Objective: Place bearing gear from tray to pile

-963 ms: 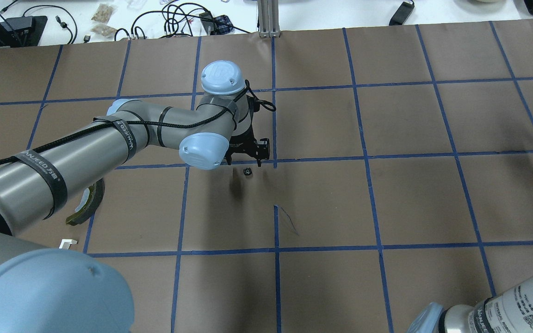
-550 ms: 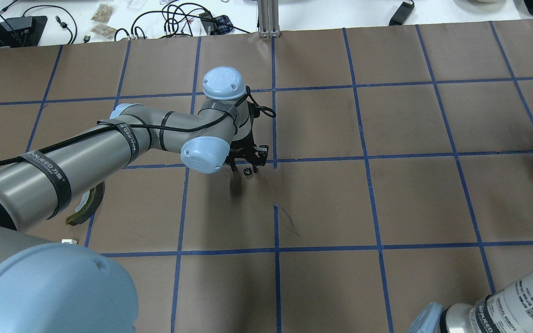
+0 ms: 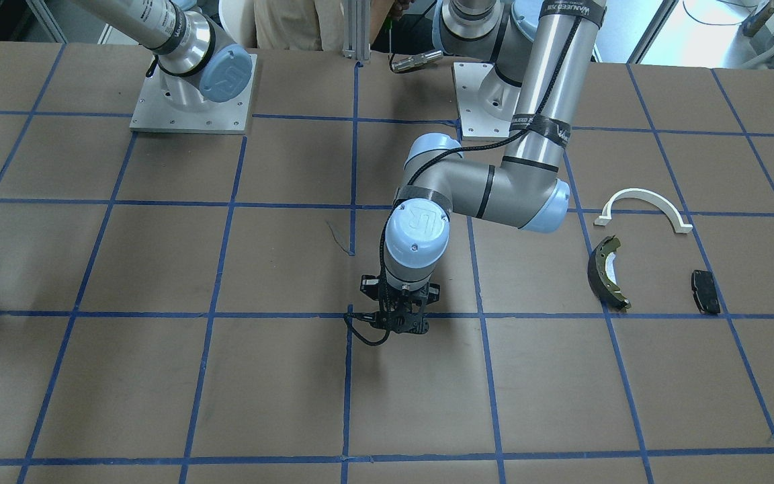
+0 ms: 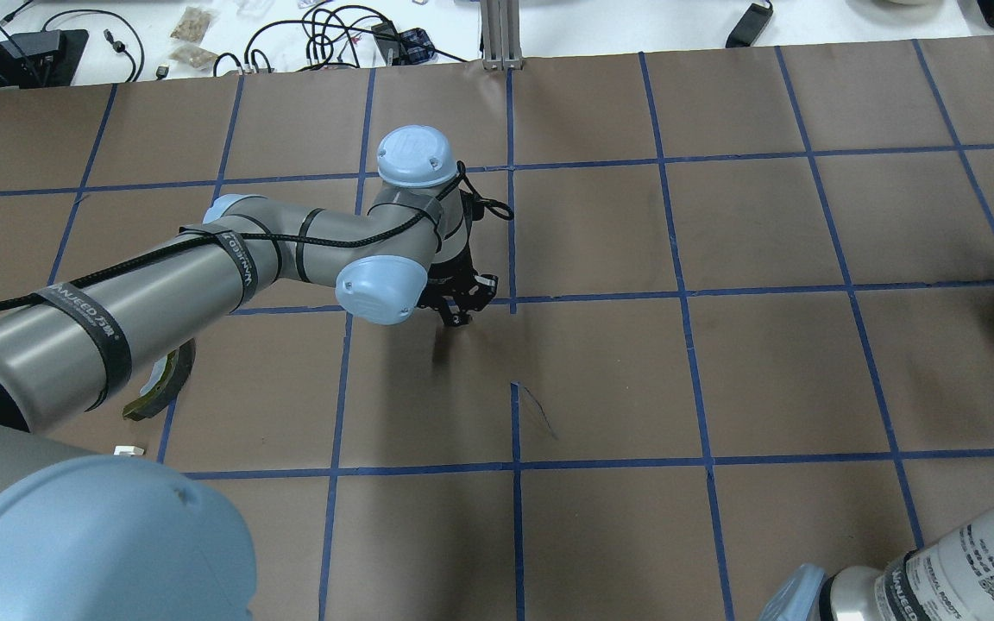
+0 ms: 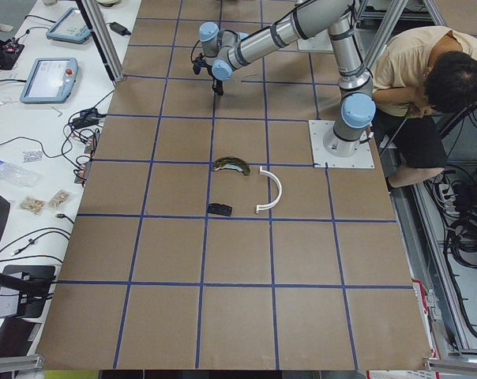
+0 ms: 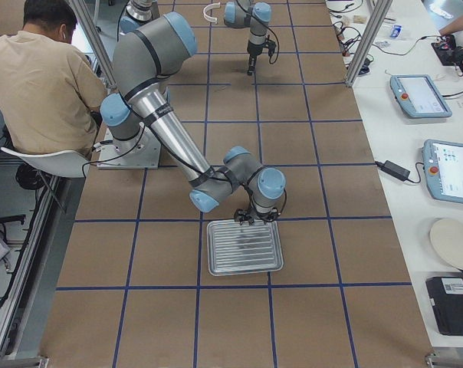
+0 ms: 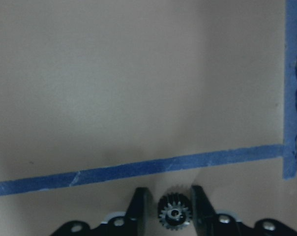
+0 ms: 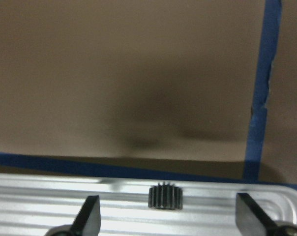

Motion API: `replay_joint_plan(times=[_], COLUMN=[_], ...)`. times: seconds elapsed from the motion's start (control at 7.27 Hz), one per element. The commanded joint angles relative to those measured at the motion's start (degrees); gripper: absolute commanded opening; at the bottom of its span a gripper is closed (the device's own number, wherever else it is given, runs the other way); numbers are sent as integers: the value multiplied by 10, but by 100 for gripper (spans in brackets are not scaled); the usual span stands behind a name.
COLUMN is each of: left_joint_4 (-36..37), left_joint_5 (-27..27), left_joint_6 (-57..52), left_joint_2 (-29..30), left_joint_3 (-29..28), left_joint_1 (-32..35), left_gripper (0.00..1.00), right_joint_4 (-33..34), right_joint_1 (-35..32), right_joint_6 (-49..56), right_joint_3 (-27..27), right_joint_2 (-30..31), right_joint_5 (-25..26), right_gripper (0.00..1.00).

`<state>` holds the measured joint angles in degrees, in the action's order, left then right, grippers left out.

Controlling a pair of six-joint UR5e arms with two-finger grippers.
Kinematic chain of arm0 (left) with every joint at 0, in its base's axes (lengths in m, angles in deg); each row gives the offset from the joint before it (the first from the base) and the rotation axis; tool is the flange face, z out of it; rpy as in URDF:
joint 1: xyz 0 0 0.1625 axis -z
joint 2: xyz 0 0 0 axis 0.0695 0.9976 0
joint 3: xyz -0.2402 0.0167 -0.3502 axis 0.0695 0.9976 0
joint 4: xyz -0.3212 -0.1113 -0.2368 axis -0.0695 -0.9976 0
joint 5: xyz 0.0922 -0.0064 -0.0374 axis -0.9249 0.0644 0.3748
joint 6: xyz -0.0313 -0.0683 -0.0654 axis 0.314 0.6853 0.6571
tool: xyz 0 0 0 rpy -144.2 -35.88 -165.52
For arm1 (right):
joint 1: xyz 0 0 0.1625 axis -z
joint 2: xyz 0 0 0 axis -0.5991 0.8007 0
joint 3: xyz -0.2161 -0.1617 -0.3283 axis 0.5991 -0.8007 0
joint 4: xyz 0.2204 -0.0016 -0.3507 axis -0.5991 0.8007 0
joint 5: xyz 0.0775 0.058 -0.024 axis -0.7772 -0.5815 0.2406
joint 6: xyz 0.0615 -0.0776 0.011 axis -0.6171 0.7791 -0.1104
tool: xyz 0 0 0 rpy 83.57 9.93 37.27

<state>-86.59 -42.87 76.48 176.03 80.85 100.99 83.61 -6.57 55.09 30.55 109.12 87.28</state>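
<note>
The left gripper [image 7: 170, 200] is narrowed onto the bearing gear [image 7: 174, 215], a small black toothed wheel with a pale hub, its two black fingers [image 7: 140, 201] pressed close on either side. Whether the gear rests on the bench or hangs just above it cannot be told. This gripper points straight down near the middle of the bench [image 4: 721, 371], just beside a crossing of blue tape lines [image 7: 138, 169] on the brown paper cover. The pile lies well apart from it, toward the bench end on the robot's left. It is made up of the white half-ring arc [image 3: 643, 194], the olive-and-black brake shoe [image 3: 600, 272] just beside it, and the flat black brake pad [image 3: 705, 291] a little farther toward that end. None of the three touches another. At the opposite end of the bench, the right gripper [image 8: 167, 206] stands wide open, low over the tray [image 6: 239, 271], at the tray's edge toward the bench middle. A second gear [image 8: 165, 196] sits on its side on the ribbed metal between the spread fingers, touched by neither. The tray lies flat near that end's edge, about midway between the two long edges.
</note>
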Motion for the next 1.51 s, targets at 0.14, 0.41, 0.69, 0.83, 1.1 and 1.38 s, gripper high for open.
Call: replay_joint_plan(times=[0.14, 0.41, 0.69, 0.83, 1.1, 1.38], left_joint_4=[-49, -153, -211, -213, -212, -193], left_joint_5=[-7, -10, -66, -84, -75, -87], left_joint_6=[-51, -154, -267, -318, -409, -411], left_joint_2=[-29, -53, -79, -90, -96, -95], left_joint_3=[-36, -90, -103, -92, -73, -29], left_joint_1=[-46, -131, -214, -265, -379, -426], left_gripper=[0, 0, 0, 0, 0, 0], right_joint_4=[3, 5, 8, 23, 25, 25], right_joint_1=[1, 1, 1, 1, 1, 1], right_joint_6=[2, 10, 11, 15, 24, 21], right_joint_3=[11, 12, 12, 14, 14, 19], right_joint_2=[11, 10, 10, 9, 9, 8], right_joint_5=[1, 1, 4, 2, 2, 1], right_gripper=[85, 85, 85, 85, 85, 80])
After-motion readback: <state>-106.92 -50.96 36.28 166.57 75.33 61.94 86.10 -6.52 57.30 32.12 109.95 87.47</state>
